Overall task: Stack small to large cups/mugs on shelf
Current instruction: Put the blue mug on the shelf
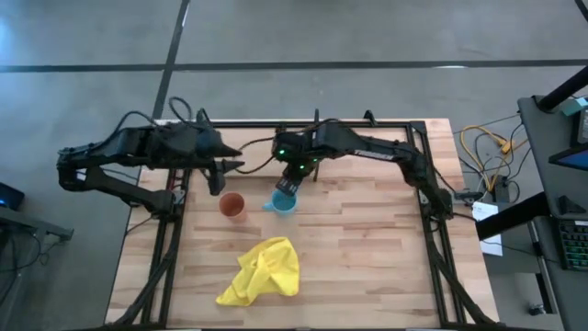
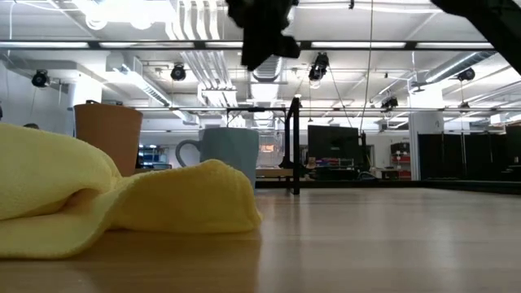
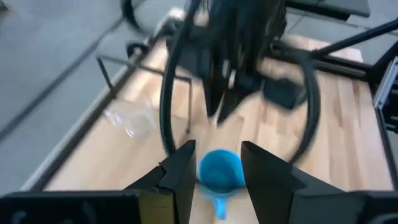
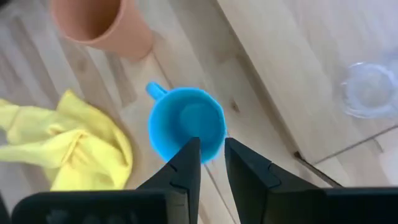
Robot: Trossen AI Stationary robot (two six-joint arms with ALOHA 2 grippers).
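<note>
The blue mug [image 1: 283, 203] stands upright on the tabletop, its handle toward the orange tumbler [image 1: 231, 204], which stands just to its left. My right gripper [image 1: 290, 183] hangs above the mug's far rim [image 4: 186, 121] with a narrow gap between its fingers; the low view shows it [image 2: 264, 37] well clear of the mug [image 2: 230, 155]. My left gripper [image 1: 220, 181] is open, near the shelf and behind the tumbler, and touches nothing. The clear glass cup [image 4: 368, 90] stands on the shelf board [image 4: 292, 68].
A crumpled yellow cloth [image 1: 263, 272] lies on the tabletop toward the near edge, in front of both cups. The shelf's black upright divider [image 2: 295, 146] stands behind the mug. Bare tabletop [image 1: 367, 248] stretches to the right of the mug.
</note>
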